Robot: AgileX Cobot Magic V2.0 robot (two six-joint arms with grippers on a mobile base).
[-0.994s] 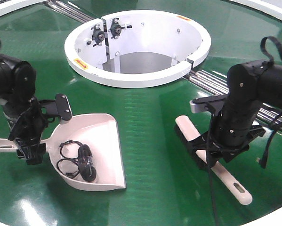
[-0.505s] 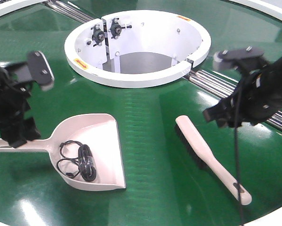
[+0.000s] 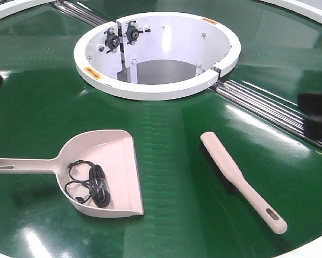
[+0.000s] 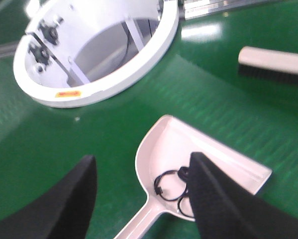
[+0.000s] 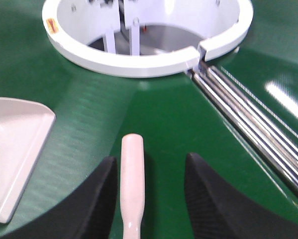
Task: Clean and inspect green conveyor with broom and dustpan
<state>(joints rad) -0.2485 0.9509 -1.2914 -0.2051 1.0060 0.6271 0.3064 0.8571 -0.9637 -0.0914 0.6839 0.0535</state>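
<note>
The pale pink dustpan (image 3: 113, 156) lies on the green conveyor (image 3: 177, 123) at the front left, handle pointing left, with a coiled black cable (image 3: 91, 184) inside it. The pink broom (image 3: 225, 164) lies bristles down at the front right, its handle towards the near edge. My left gripper (image 4: 143, 158) hangs open above the dustpan (image 4: 213, 154), touching nothing. My right gripper (image 5: 151, 159) is open too. The broom (image 5: 132, 164) lies on the belt below, between its fingers and closer to the left one. In the front view only dark scraps of the arms show at the side edges.
The white ring-shaped housing (image 3: 155, 86) stands behind both tools in the belt's middle. Silver rollers (image 3: 268, 105) run in a gap from the ring to the right edge. White rim shows at the near right corner (image 3: 316, 248).
Both arms have risen from the tool handles and swung outward, left arm to the left edge, right arm to the right edge. Dustpan and broom lie where they were.
</note>
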